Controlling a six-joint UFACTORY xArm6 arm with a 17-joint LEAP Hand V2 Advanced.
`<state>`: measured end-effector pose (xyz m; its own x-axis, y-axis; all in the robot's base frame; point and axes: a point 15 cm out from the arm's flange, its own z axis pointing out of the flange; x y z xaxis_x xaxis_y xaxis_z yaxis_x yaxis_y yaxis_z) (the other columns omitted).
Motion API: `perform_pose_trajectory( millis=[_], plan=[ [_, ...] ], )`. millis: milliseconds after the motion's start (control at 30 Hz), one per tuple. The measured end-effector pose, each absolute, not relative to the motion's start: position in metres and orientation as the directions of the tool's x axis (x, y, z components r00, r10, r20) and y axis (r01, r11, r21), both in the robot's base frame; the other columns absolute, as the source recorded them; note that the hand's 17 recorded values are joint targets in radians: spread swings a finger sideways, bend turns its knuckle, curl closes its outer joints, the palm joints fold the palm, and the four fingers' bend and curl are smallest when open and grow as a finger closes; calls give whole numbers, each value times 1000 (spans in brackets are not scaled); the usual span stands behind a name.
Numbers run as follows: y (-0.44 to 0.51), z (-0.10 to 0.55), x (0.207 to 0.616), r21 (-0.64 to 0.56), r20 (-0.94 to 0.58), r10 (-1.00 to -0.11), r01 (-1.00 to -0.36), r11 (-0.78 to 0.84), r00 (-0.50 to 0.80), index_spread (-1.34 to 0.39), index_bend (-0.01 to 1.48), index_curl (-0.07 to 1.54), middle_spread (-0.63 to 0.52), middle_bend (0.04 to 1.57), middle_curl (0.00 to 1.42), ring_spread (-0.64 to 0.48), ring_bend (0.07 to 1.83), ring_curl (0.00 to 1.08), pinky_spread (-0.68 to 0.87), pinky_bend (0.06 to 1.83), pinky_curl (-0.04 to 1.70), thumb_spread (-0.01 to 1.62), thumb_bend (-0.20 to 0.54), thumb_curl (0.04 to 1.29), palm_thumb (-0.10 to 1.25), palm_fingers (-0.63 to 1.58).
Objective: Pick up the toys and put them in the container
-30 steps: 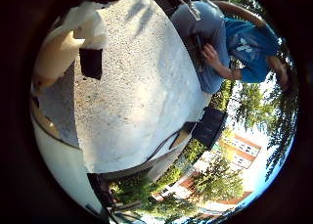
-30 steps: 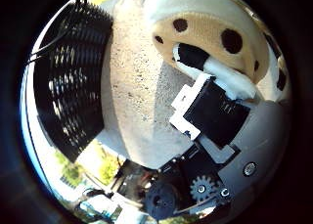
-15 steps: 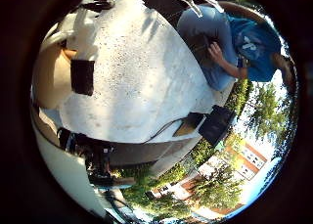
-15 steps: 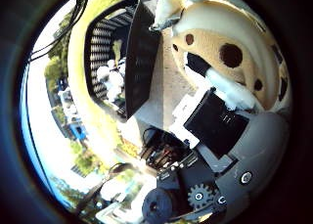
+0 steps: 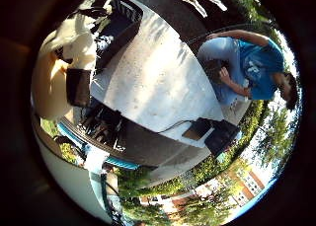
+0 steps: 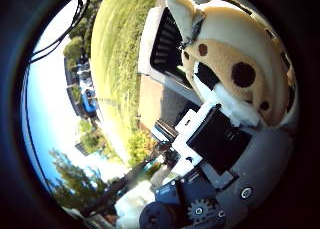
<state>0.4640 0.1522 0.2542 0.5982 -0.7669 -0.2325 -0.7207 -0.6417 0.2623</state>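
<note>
Clearly the fingers (image 6: 220, 139) have a spotted cover, hiding part of the container (image 6: 167, 44).

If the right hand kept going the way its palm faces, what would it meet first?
The black container, probably, though depth is unclear.
</note>
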Motion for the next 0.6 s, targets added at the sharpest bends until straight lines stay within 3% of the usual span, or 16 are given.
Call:
perform_pose_trajectory(
  millis=[167,333,467,567,600],
  plan=[
    [222,251,444,234,-285,-710,-672,-703,644,-1282,477,1198,-236,1279,1172,-132,1527,881,146,1605,918,1145,-15,846,937,736],
    [260,214,442,256,-286,-719,-672,-695,634,-1282,439,1279,-232,1298,1163,-132,1535,879,143,1611,925,1147,-41,836,826,667],
    [276,167,455,270,-274,-742,-691,-670,612,-1264,454,1314,-221,1231,1123,-92,1522,837,166,1536,899,1167,-24,804,774,678],
    [283,135,458,288,-268,-756,-700,-654,597,-1219,438,1297,-181,1103,1037,-17,1394,762,216,1438,847,1184,-20,766,764,646],
    [285,125,457,298,-266,-760,-699,-650,593,-1196,438,1285,-164,1022,996,3,1324,740,236,1383,836,1182,-29,746,753,537]
  ],
)
